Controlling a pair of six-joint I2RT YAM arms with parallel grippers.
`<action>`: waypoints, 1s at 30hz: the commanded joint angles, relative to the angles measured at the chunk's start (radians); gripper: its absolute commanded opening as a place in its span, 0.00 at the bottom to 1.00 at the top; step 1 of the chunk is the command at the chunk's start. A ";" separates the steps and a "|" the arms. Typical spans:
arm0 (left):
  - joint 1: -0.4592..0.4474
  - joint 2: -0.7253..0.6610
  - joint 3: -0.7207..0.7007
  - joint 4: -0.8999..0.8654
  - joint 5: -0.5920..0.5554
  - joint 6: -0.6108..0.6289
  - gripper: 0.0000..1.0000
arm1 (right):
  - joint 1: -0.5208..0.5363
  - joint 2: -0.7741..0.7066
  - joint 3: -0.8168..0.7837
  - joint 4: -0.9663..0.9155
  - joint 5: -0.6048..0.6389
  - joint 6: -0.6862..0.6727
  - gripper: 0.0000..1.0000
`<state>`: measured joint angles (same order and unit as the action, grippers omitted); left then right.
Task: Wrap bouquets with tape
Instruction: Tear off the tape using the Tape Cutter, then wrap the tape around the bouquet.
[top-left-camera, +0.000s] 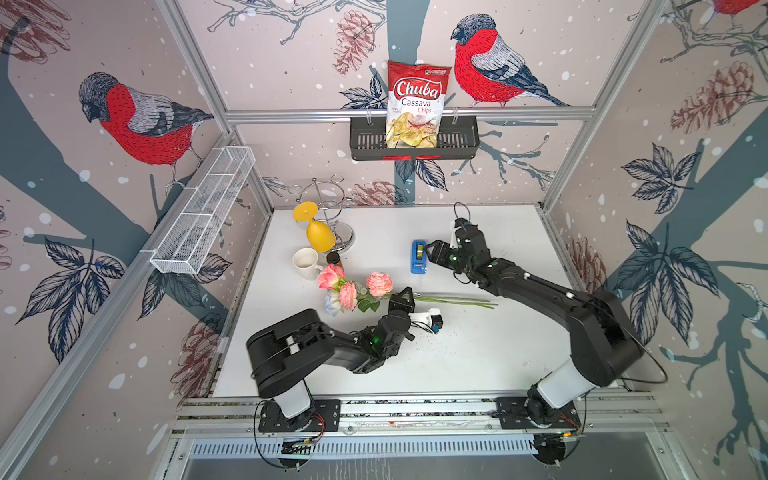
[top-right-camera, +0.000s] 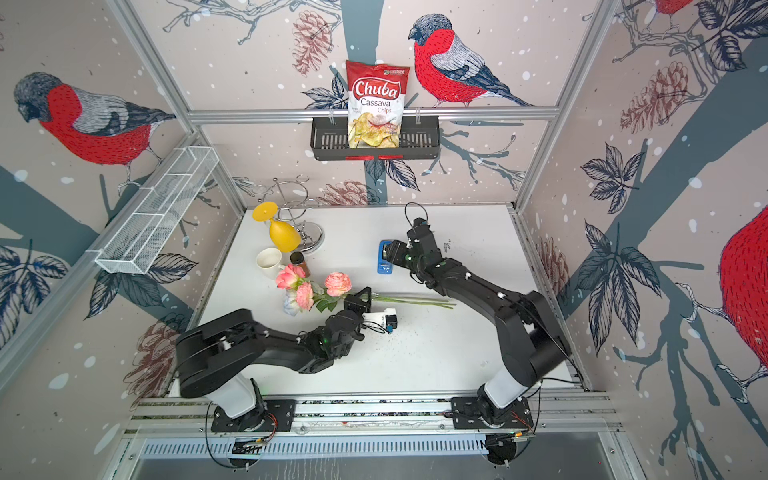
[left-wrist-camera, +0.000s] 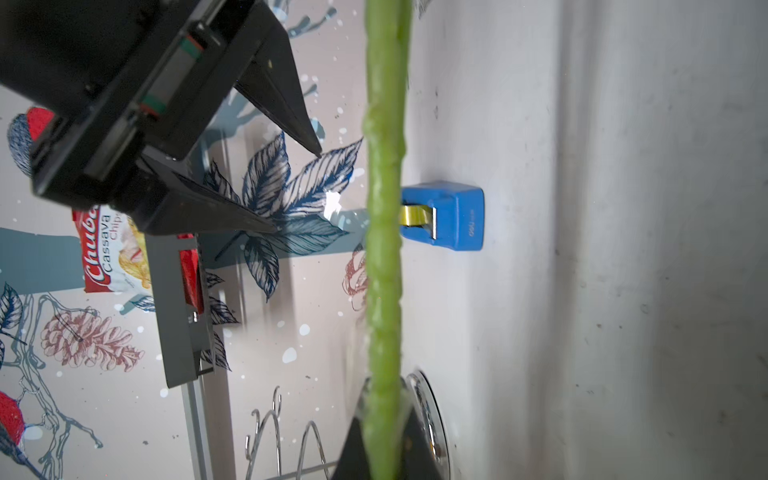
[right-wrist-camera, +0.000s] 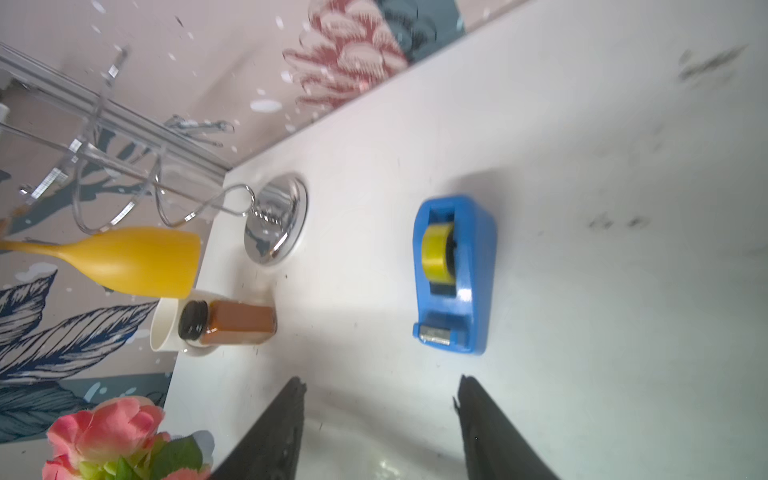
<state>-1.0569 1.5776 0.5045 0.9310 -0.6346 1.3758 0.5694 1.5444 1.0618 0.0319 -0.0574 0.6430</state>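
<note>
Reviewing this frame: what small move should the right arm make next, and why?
Probably ease the right end effector forward and down to the cutter of the tape dispenser, to pinch the tape there. Its jaws stand open just short of the dispenser, holding nothing, while the left end effector is shut on the stems of the bouquet, so tape seems the missing piece.

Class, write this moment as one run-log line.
left hand: shut on bouquet stems | right hand: open, empty, near tape dispenser | tape on stems: none visible
</note>
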 joint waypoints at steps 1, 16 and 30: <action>0.006 -0.166 0.036 -0.402 0.255 -0.078 0.00 | -0.012 -0.094 0.030 -0.225 0.055 -0.170 0.66; 0.095 -0.443 0.183 -0.828 0.557 0.081 0.00 | 0.109 -0.563 -0.026 -0.531 -0.151 -0.267 0.91; 0.145 -0.433 0.201 -0.704 0.615 0.186 0.00 | 0.305 -0.613 -0.113 -0.675 -0.092 -0.264 0.86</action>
<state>-0.9134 1.1412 0.6907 0.1593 -0.0433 1.5265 0.8642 0.9348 0.9642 -0.6125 -0.1448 0.3893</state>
